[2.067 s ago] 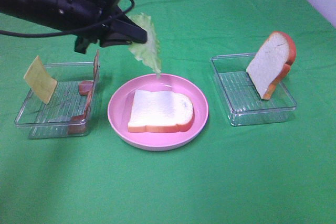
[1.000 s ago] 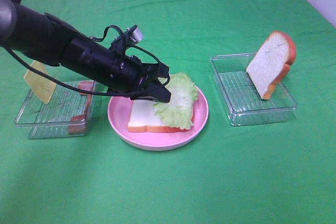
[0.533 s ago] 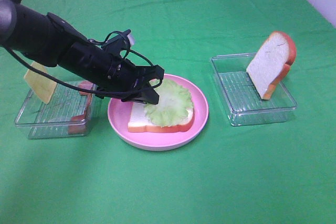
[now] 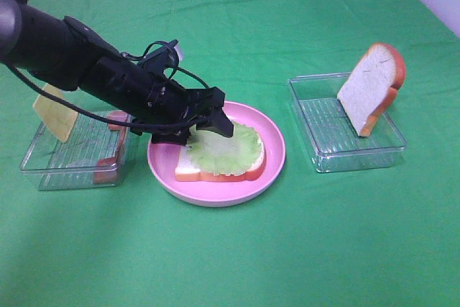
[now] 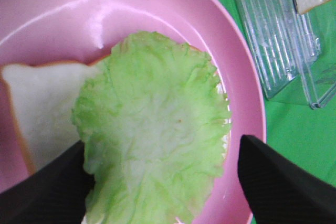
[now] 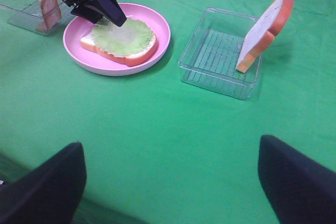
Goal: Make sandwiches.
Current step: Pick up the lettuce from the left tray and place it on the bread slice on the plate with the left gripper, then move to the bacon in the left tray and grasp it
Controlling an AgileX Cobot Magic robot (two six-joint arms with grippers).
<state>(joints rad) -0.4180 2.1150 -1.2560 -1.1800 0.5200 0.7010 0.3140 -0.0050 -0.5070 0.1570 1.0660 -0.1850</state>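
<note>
My left end effector (image 4: 207, 129) sits open over the lettuce leaf (image 4: 228, 147), which lies flat on the bread slice (image 4: 188, 167) in the pink plate (image 4: 275, 150). My right end effector (image 6: 170, 182) is wide open too.

A plate (image 4: 162, 174) is set at the middle of the bench (image 4: 302, 249). On it a bread slice (image 4: 188, 169) is laid flat, and a lettuce leaf (image 4: 228, 150) is spread over that slice. To the left of the plate a tray (image 4: 43, 170) is placed, in which a cheese square (image 4: 54, 109) is leaned at the left wall and bacon strips (image 4: 108, 168) are stood along the right wall. To the right a second tray (image 4: 323, 159) is placed, with a second bread slice (image 4: 368, 88) leaned upright in its far right corner. The left gripper (image 4: 208, 133) is held over the leaf's rear left edge.
</note>
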